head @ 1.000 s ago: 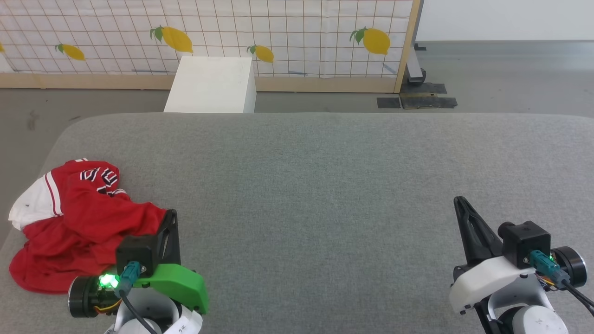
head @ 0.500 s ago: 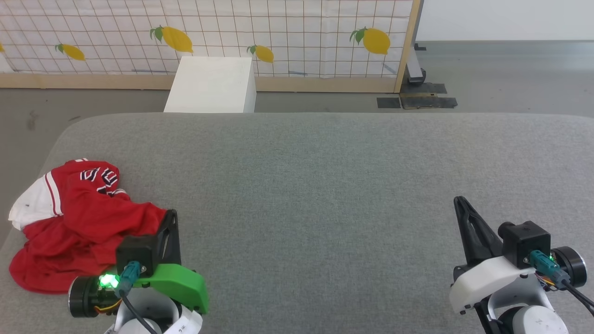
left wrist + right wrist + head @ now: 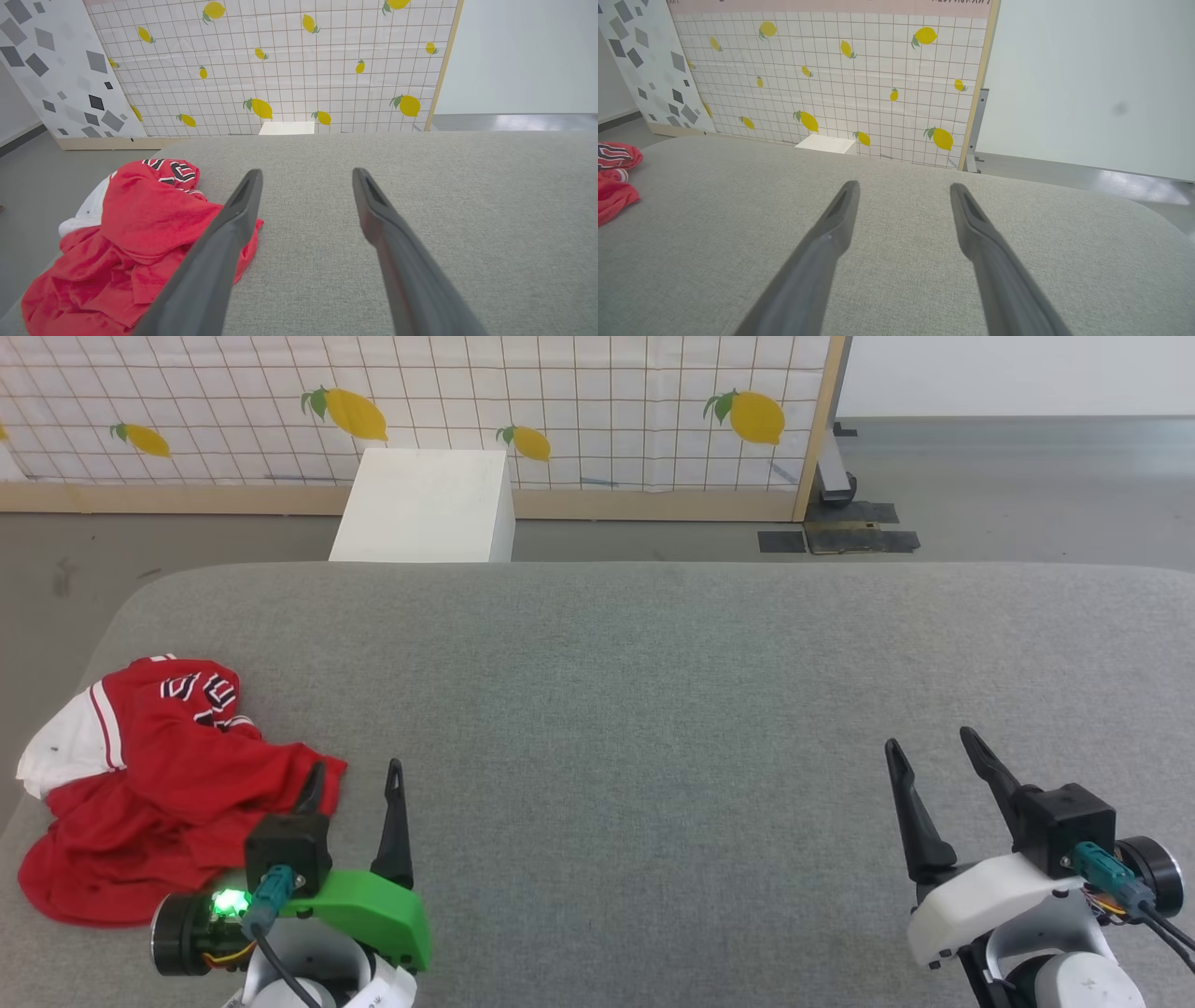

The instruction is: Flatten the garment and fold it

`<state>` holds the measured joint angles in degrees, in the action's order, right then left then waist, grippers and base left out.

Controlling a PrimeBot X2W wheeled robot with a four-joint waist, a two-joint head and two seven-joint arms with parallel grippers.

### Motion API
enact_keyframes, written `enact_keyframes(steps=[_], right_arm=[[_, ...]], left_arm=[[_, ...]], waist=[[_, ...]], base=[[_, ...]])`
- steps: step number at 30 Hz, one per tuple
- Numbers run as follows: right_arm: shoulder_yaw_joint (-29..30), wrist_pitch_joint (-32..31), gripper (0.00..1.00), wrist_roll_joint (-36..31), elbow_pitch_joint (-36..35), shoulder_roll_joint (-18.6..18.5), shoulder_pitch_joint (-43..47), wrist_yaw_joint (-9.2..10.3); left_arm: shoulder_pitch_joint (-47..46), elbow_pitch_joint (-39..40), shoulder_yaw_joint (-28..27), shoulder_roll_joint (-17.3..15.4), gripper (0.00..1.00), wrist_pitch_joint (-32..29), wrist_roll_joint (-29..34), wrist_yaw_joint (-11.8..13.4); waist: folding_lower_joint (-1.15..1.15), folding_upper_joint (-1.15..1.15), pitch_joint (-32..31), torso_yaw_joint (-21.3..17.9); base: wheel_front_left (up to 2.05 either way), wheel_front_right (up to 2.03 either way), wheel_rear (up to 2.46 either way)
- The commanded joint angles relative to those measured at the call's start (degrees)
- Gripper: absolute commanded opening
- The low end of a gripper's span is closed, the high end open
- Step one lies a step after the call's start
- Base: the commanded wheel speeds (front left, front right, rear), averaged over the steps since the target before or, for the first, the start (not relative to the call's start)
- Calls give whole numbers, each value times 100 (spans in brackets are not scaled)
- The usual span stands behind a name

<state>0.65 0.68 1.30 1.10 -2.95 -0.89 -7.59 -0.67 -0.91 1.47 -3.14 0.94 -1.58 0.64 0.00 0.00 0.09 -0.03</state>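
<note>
At the near left corner of the surface (image 3: 635,709), garment (image 3: 159,784) heaped and crumpled, neither flattened nor folded; left claw (image 3: 356,767) spread apart and empty at its right edge, right claw (image 3: 928,738) likewise apart and empty by the near right corner; whole job ahead.

A grey fabric cushion (image 3: 653,709) bears a crumpled red and white shirt (image 3: 159,784), heaped at the cushion's near left corner.
</note>
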Motion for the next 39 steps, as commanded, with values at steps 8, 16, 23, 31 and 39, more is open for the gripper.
enact_keyframes(steps=[8,16,23,31,39], right_arm=[[74,191,100,157,109,1,98,2],[90,299,100,220,174,2,141,2],[105,380,100,282,227,2,187,3],[99,477,100,354,302,3,230,4],[103,569,100,415,368,3,286,4]], left_arm=[[-20,-86,126,2,100,172,-75,156],[-7,-114,173,-10,100,280,-120,256],[37,-125,201,-14,100,360,-157,334],[115,-133,234,-24,100,457,-200,429],[163,-143,280,-36,100,548,-237,499]], waist=[[0,0,10,63],[0,0,19,299],[0,0,17,579],[0,0,26,944],[0,0,22,1318]], base=[[0,0,0],[0,0,0],[0,0,0],[0,0,0],[0,0,0]])
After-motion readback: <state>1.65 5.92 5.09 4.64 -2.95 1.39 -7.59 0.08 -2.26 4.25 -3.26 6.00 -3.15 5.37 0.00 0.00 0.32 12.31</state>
